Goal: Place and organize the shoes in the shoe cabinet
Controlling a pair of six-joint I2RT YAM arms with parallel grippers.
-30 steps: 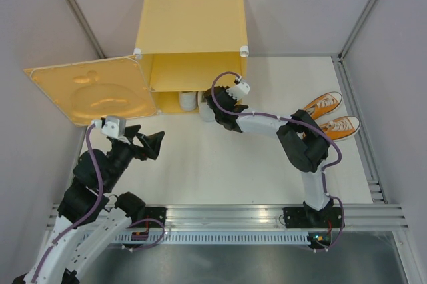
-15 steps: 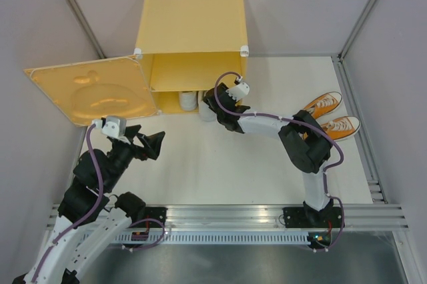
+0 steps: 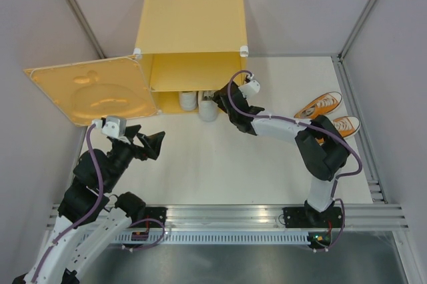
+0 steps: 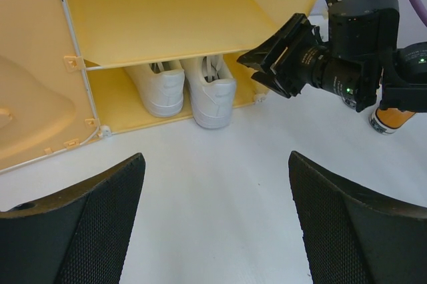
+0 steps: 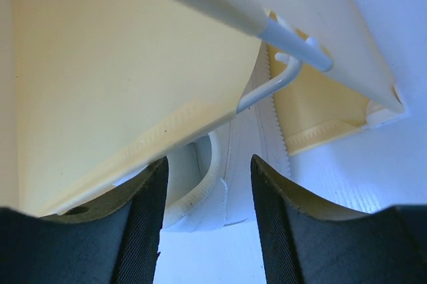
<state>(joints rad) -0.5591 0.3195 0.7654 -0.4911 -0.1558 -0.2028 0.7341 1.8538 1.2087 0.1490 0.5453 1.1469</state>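
At the right hand (image 3: 225,102): released and empty, nothing between the spread fingers (image 5: 140,231). Just ahead, apparently clear of the fingertips: the heel of a white sneaker (image 4: 212,94), on the lower level of the shoe cabinet (image 3: 190,24), under the inner shelf (image 4: 153,24), poking a little past the front edge. Beside that, farther from the hand and tucked deeper: the second white sneaker (image 4: 160,87). Behind the hand, well apart, on the table (image 3: 220,164) by the arm's elbow: the orange sneakers (image 3: 323,103), both outside the cabinet.

At the left hand (image 4: 215,161): spread wide, empty, hovering short of the cabinet, near the swung-out door (image 3: 87,94).

Judged about halfway: white pair almost stowed, orange pair to come. Next, probably: stay at the opening, close the fingers, push the nearer white sneaker farther in.
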